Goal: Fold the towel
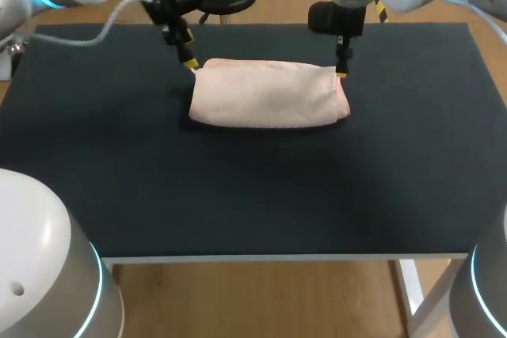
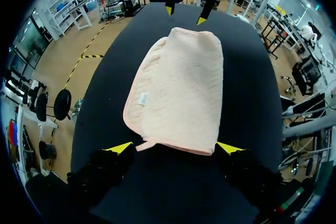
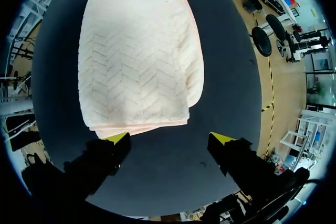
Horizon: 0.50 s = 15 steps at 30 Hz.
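Towel, pink, folded oblong, lying on the table toward its far side; left gripper at far-left corner, right gripper at far-right corner, both spread wide, holding nothing; right tips half-hidden from overhead.

Rectangular table with a matte black top, long side running left to right. Surface flat and even in tone, with no visible seams. A thin white rim edged the near side. Under the near right corner, a white leg showed below the rim. The far edge ran straight, and both far corners were in sight.
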Motion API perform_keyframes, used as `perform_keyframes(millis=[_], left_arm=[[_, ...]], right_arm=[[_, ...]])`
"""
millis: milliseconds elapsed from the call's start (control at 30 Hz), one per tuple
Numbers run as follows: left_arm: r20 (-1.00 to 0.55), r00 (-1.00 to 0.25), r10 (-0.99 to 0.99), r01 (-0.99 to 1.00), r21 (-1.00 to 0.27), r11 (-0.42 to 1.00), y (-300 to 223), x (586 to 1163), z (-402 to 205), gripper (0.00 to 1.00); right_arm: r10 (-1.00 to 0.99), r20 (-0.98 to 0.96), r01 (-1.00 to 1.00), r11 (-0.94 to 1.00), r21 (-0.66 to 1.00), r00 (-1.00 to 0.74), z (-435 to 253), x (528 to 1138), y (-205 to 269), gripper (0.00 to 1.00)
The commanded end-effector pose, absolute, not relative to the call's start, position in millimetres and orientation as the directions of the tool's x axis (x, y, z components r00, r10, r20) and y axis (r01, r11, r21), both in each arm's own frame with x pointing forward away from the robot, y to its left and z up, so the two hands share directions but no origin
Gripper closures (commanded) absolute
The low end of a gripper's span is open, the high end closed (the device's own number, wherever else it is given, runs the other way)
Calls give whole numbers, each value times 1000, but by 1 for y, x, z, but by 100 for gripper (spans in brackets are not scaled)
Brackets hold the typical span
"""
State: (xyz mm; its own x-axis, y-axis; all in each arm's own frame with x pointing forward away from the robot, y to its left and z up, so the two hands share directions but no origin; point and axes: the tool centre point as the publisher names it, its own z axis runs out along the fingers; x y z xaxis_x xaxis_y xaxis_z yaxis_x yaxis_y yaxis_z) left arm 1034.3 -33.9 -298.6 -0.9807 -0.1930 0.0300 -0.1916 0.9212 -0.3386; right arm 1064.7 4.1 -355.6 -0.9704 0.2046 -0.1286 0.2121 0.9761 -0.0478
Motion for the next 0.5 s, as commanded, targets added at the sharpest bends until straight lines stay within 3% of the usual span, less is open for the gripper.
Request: perform_keyframes(millis=[33,500], left_arm=[[4,-976,-216,-190,-491,850,-2,1013,-299,0],[37,-978,-206,-199,-473,858,7,1014,-296,0]], right_arm=[[198,-143,208,976,-60,-970,-353,1056,6,0],[137,-198,164,978,-130,-971,-342,1051,11,0]])
